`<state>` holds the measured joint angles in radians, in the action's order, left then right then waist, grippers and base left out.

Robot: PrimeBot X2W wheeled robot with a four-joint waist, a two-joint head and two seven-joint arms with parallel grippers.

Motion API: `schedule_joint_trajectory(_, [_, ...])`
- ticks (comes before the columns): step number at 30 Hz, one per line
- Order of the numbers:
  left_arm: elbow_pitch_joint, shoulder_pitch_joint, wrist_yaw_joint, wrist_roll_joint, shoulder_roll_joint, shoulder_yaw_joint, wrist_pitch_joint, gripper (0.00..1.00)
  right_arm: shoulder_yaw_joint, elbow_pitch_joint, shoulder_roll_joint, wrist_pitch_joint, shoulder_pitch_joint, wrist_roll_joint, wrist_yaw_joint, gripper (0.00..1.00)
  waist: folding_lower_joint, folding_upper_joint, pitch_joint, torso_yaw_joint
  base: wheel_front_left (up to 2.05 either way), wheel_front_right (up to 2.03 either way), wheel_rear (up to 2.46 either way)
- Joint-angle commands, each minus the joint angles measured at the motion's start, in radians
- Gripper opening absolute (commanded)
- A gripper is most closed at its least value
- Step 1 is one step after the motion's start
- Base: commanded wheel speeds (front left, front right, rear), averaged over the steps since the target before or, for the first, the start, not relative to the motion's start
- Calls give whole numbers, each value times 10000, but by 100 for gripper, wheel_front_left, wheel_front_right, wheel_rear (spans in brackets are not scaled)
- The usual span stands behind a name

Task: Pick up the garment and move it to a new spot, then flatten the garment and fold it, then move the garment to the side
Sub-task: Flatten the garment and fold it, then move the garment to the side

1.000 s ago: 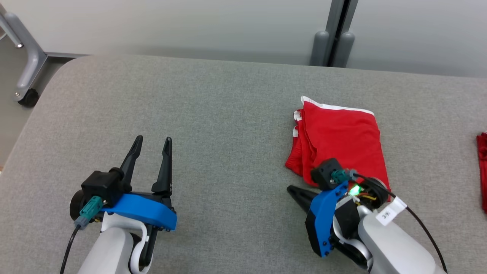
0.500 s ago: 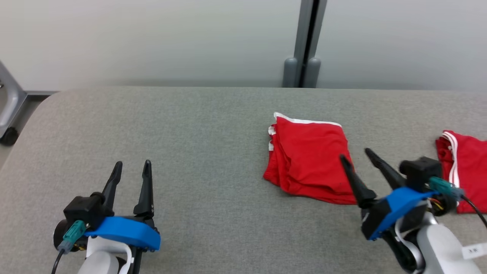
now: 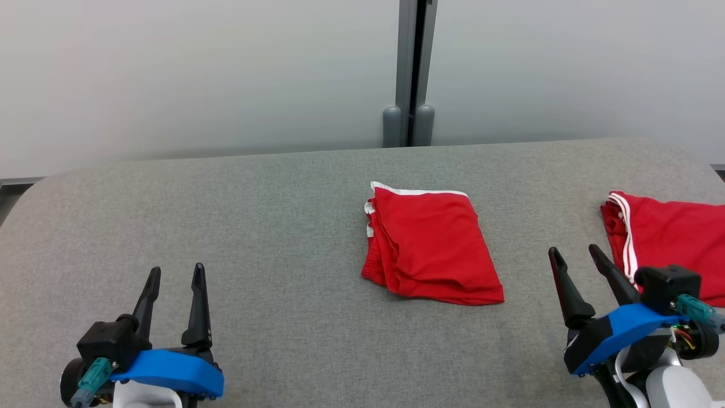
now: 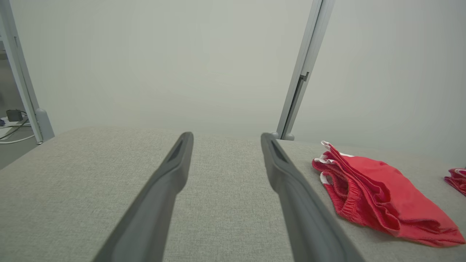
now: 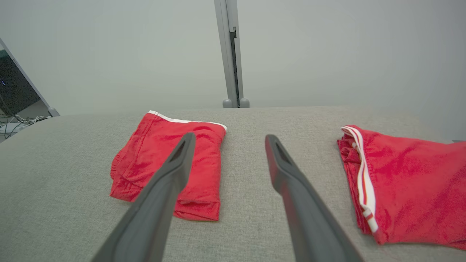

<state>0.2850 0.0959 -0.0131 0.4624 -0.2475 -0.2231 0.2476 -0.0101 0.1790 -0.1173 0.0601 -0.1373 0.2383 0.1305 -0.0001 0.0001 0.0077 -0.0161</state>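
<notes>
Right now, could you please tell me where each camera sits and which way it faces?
Head view: on the head, looking forward and down over the table; left claw and right claw, both open, at the bottom corners.
Left wrist view: on the left wrist, looking along its fingers across the table; folded garment at right.
Right wrist view: on the right wrist, its fingers pointing between the folded garment and a second garment.
All share the folded garment.

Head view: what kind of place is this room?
Probably a robot test room: a grey fabric-covered table, plain pale partition walls joined by a grey post, folded red shorts and a second red garment.
</notes>
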Motion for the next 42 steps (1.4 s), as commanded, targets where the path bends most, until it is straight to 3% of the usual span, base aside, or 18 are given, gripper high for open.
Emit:
schedule_joint_trajectory(1, [-147, -137, -114, -25, -63, 24, -51, 100, -91, -25, 91, -28, 141, -36, 7, 100, 1, -1, -36, -70, 0, 0, 0])
schedule_joint_trajectory(20, [-806, -307, -379, 70, -111, -133, -329, 100, -312, 136, 315, -31, -146, -289, 7, 100, 1, -1, 263, 12, 0, 0, 0])
schedule_joint_trajectory(27, [-1023, 76, -348, 31, -120, -217, -330, 100, -167, 643, 436, 1535, -1583, -115, 7, 100, 1, -1, 896, 298, 0, 0, 0])
schedule_joint_trajectory(33, [-1092, 752, -164, -78, -123, -355, -266, 100, -419, 1951, 517, 3319, -3636, -662, 7, 100, 1, -1, 1888, 852, 0, 0, 0])
schedule_joint_trajectory(42, [-537, 1674, 177, -169, 176, -624, -58, 100, -1443, 4276, 620, 4205, -5179, -1835, 7, 100, 1, -1, 2572, 1628, 0, 0, 0])
